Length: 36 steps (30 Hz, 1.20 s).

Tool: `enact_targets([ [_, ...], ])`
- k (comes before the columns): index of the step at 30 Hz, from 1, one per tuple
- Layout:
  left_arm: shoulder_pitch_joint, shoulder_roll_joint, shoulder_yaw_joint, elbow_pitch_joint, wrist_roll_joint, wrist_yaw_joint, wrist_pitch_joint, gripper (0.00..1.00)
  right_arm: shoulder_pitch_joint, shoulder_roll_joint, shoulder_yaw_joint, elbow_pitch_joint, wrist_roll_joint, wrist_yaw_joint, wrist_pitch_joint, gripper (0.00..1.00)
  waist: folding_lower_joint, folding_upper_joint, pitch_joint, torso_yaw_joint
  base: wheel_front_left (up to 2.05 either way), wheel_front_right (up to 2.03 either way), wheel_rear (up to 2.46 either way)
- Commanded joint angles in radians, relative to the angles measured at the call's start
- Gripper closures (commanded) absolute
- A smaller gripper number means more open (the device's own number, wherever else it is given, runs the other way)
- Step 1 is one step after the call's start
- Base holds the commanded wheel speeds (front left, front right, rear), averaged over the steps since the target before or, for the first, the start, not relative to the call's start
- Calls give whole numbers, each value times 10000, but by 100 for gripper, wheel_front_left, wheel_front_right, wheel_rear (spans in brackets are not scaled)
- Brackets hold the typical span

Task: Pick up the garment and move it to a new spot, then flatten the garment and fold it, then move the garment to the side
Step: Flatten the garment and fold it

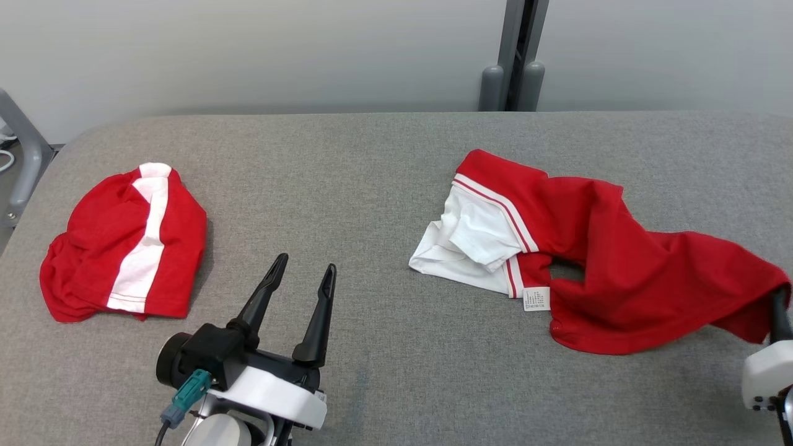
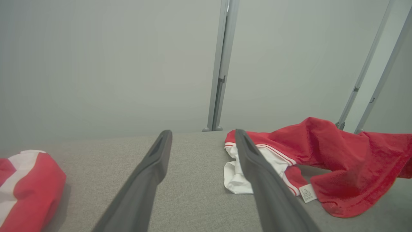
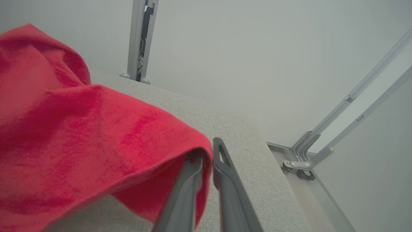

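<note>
- Right gripper has its fingers pinched on the near right corner of the red-and-white garment, and that corner is raised off the table.
- The rest of the garment sprawls rumpled across the table's right half, white waistband end toward the middle.
- Left gripper hovers spread wide, holding nothing, near the front.
- Second red garment lies bunched far left.

A wide bare strip of the counter is left open between the folded garment at the left and the spread garment at the right. Its near end is occupied by the left gripper, fingers spread. The spread garment's right corner is held raised by the right gripper. The far edge is bounded by a pale wall.
</note>
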Motion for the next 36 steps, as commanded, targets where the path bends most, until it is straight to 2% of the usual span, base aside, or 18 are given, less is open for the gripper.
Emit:
enact_targets([
  [1,53,36,6,30,6,25,-44,0,33,139,12,-2,-99,-7,-68,0,0,-1,0,11,0,0,0],
  [6,71,33,58,36,36,16,-44,0,-199,524,161,-301,-159,-7,-469,0,0,-1,24,-32,0,0,0],
  [7,73,37,34,40,40,9,-44,0,-260,733,601,-513,75,-7,-697,0,0,-1,39,-42,0,0,0],
  [8,73,37,34,40,40,9,-44,0,-260,733,601,-513,75,-7,-697,0,0,-1,39,-42,0,0,0],
  [16,-140,35,-193,-6,-81,14,-44,0,-198,779,3737,-915,1527,-7,-1085,0,0,-1,184,114,0,0,0],
  [20,-264,37,-363,-45,-113,6,-44,0,-410,655,4620,-530,1725,-7,-1107,0,0,-1,346,383,0,0,0],
  [26,-307,35,-693,-40,-237,71,-44,0,-901,444,5138,228,1782,-7,-1114,0,0,-1,607,1021,0,0,0],
  [36,-496,34,-1054,-53,-445,191,-44,0,-1911,-87,5454,1824,1158,-7,-1119,0,0,-1,1068,2015,0,0,0],
])
